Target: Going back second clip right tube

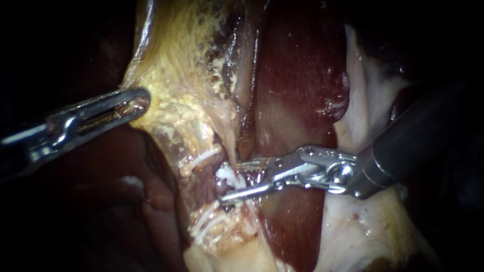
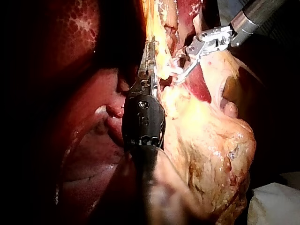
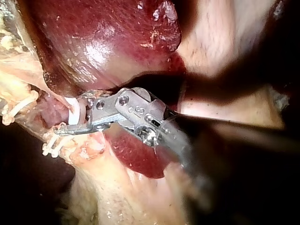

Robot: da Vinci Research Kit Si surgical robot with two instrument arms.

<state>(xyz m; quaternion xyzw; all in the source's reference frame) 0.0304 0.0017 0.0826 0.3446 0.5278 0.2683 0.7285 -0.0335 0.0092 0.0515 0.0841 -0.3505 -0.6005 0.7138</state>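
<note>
White clip [image 1: 229, 176] between right instrument's [image 1: 237, 179] parted jaws; left instrument [image 1: 137, 103] clamps yellow tissue [image 1: 171, 75].

Clips [image 1: 201, 157] and yellow tissue [image 1: 171, 90] crowd the right instrument [image 1: 230, 180], liver [image 1: 297, 75] close above (dark open room lower left)

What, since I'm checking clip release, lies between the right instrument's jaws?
A white clip sits between the right instrument's open jaws; endoscope and right wrist views both show it.

You are handling two instruments, left instrument [image 1: 140, 100] and right instrument [image 1: 231, 180], and facing one liver [image 1: 297, 75], one gallbladder [image 1: 171, 65] and at least three white clips [image 1: 200, 159].
</note>
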